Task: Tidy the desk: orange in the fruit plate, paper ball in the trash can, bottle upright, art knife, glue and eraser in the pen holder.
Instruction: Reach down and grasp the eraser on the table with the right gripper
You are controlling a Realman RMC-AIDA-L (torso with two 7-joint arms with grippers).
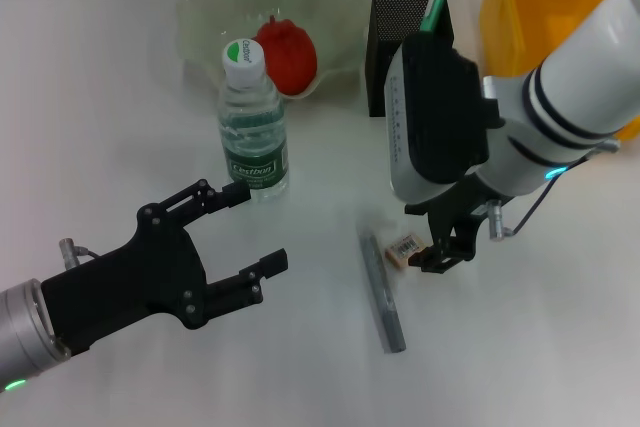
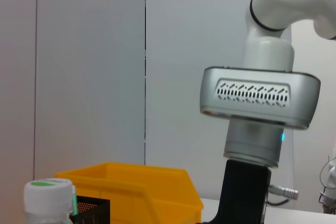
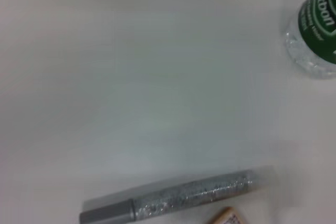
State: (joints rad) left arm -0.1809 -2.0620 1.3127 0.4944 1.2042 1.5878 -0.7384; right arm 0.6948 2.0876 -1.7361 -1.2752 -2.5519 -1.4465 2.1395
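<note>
Head view, done so far: bottle (image 1: 252, 122) stands upright near the middle of the desk (image 1: 120, 87); a red-orange fruit, taken for the orange (image 1: 288, 52), sits in the pale fruit plate (image 1: 210, 7); the black mesh pen holder (image 1: 395, 22) already has a green-capped glue stick (image 1: 434, 5) in it; no paper ball in sight
Head view, left to do: eraser (image 1: 405, 248) and grey art knife (image 1: 382, 290) lie flat on the desk, just beside each other
Head view, right gripper (image 1: 440, 252): low over the eraser, its dark fingertips right at the eraser's far edge; fingers apart or together I cannot tell, nor whether they touch it
Head view, left gripper (image 1: 248, 227): hovers near the bottle, fingers spread apart, holding nothing
Left wrist view: bottle cap (image 2: 48, 191) in the near corner, yellow bin (image 2: 131, 190) behind it, a strip of pen holder mesh (image 2: 89, 211) between; the right arm's silver wrist stands across the frame; no own fingers shown
Right wrist view: art knife (image 3: 178, 198) lies along the frame edge, a corner of the eraser (image 3: 226, 217) just beside it, bottle base (image 3: 315, 30) well apart; no own fingers shown
Step in hand, as judged: picking up the eraser with the right arm
Next move calls for: closing squarely on the small eraser without nudging the knife; then a lift and carry to the pen holder, dropping it clear of the glue stick
</note>
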